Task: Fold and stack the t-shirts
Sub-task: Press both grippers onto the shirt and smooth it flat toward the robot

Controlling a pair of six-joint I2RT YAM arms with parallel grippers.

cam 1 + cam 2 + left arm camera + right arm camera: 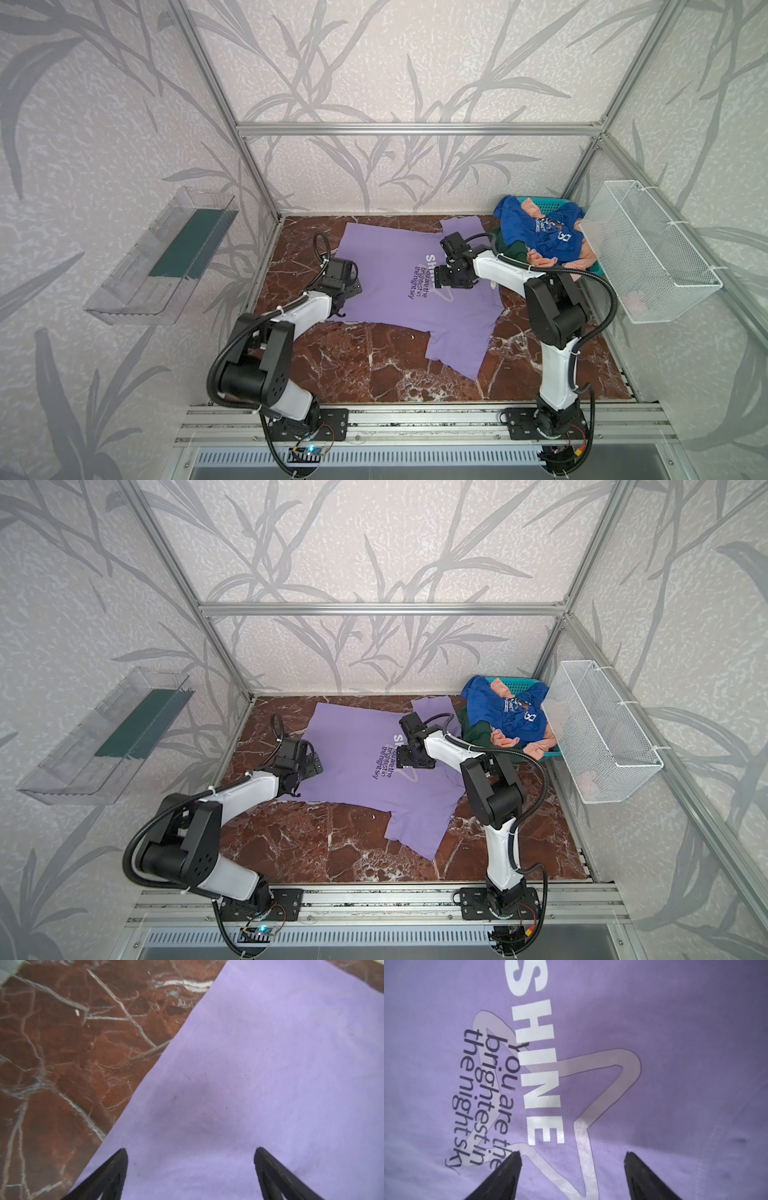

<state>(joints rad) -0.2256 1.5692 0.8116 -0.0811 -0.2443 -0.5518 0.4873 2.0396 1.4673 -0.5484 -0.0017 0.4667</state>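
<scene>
1. The tabletop (374, 374), brown marble with white veins, carries the lavender t-shirt (386, 266) and shows bare on that shirt's near and left sides.
2. The lavender t-shirt lies spread out, print up and not yet folded. Its hem is toward the left arm, one sleeve points at the far wall and the other at the near edge.
3. A white wire basket (648, 253) hangs on the wall well to the right of the lavender t-shirt. A clear tray (162, 257) hangs on the wall well to its left.
4. A teal basket (540, 201) sits just past the lavender t-shirt's far right corner and holds a crumpled heap. The royal blue t-shirt (540, 232) is on top and the peach t-shirt (540, 259) pokes out beneath. The dark green t-shirt (513, 249) is on the side nearest the lavender sleeve (touching it or not, I cannot tell).
5. The left claw (190, 1149) is over the lavender t-shirt's hem end. Its fingers are wide apart with nothing held, and the stitched hem edge runs just beside one finger.
6. The right claw (572, 1153) is over the lavender t-shirt's chest, with its fingers apart and gripping nothing.
7. The SHINE lettering (535, 1059) on the lavender t-shirt is white. It lies across a pale star outline (623, 1068) with small dark text beside it.
</scene>
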